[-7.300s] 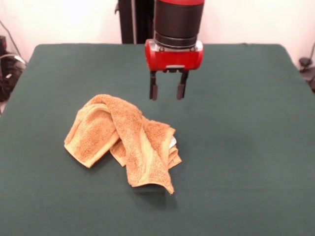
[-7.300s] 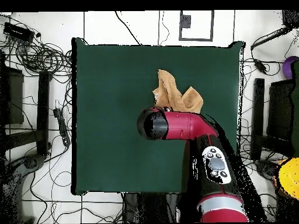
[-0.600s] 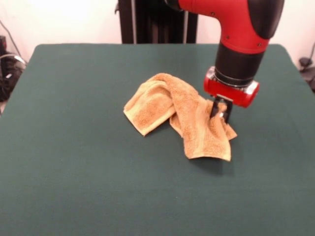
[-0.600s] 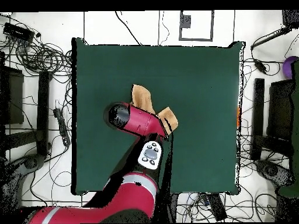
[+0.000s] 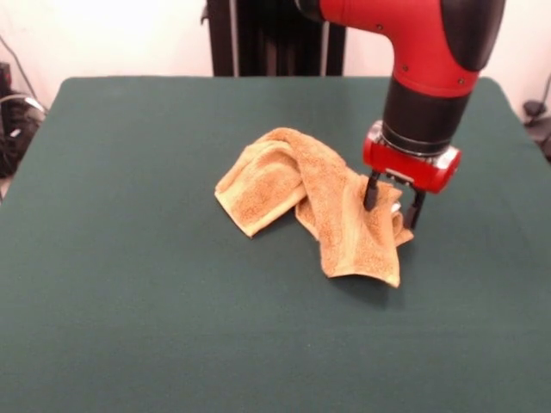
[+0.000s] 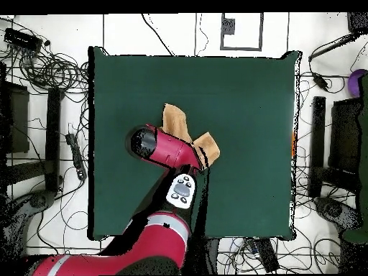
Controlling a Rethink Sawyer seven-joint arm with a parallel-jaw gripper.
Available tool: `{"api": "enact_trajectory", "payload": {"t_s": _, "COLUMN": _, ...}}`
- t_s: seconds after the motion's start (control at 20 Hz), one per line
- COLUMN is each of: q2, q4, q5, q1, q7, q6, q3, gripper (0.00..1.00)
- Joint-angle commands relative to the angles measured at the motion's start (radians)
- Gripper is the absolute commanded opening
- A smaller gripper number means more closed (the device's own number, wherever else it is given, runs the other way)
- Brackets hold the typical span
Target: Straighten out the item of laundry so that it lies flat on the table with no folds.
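Note:
The golden-orange towel (image 5: 284, 176) lies crumpled in folds near the middle of the dark green table (image 5: 129, 301). One folded lobe points left and a longer lobe runs toward the near right. My gripper (image 5: 393, 202) is low at the towel's right edge. Its two black fingers (image 5: 370, 191) are spread apart, one on the cloth and one just off its right side, with a bit of white tag between them. In the overhead view the towel (image 6: 176, 122) shows partly from under the red arm (image 6: 169, 151), which hides the gripper.
The table (image 6: 244, 93) extends well beyond the towel on all sides. Cables and dark equipment (image 6: 43, 72) lie on the floor around it. The black pedestal (image 5: 258, 39) stands behind the table's far edge.
The towel now lies farther right in the front view, in much the same crumpled shape. My gripper has moved from above the table behind the towel down to its right edge.

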Motion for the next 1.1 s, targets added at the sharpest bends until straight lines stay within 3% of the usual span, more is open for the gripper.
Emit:
{"api": "enact_trajectory", "payload": {"t_s": 0.05, "q2": 0.065, "q4": 0.02, "q5": 0.023, "q1": -0.019, "q7": 0.228, "q6": 0.146, "q3": 0.062, "gripper": 1.0}}
{"api": "enact_trajectory", "payload": {"t_s": 0.5, "q2": -0.079, "q4": -0.2, "q5": -0.086, "q1": -0.069, "q7": 0.187, "q6": 0.565, "q3": -0.068, "gripper": 1.0}}
{"api": "enact_trajectory", "payload": {"t_s": 0.8, "q2": -0.099, "q4": -0.272, "q5": -0.103, "q1": -0.079, "q7": 0.234, "q6": 0.638, "q3": -0.086, "gripper": 1.0}}
{"api": "enact_trajectory", "payload": {"t_s": 1.1, "q2": -0.068, "q4": -0.399, "q5": -0.151, "q1": -0.112, "q7": 0.171, "q6": 0.649, "q3": -0.087, "gripper": 1.0}}
